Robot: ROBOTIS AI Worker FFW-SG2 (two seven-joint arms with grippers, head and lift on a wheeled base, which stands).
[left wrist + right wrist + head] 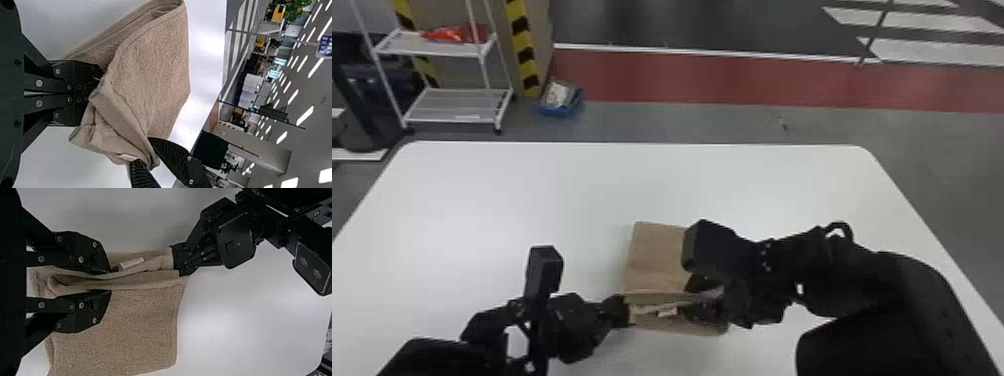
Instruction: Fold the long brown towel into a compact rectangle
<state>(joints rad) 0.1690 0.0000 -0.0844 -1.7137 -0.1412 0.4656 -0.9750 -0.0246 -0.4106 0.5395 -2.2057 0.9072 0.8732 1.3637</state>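
Here, the left tool clamps the towel; the right tool, spread, straddles it.

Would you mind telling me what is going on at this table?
A robot is folding a brown towel on a white table. Its left end effector is closed on one end of a folded edge; the right one has its fingers apart on either side of that edge. The towel is already a small, layered bundle, but its folds still look loose.

Black arms, boxy housings, silver screws
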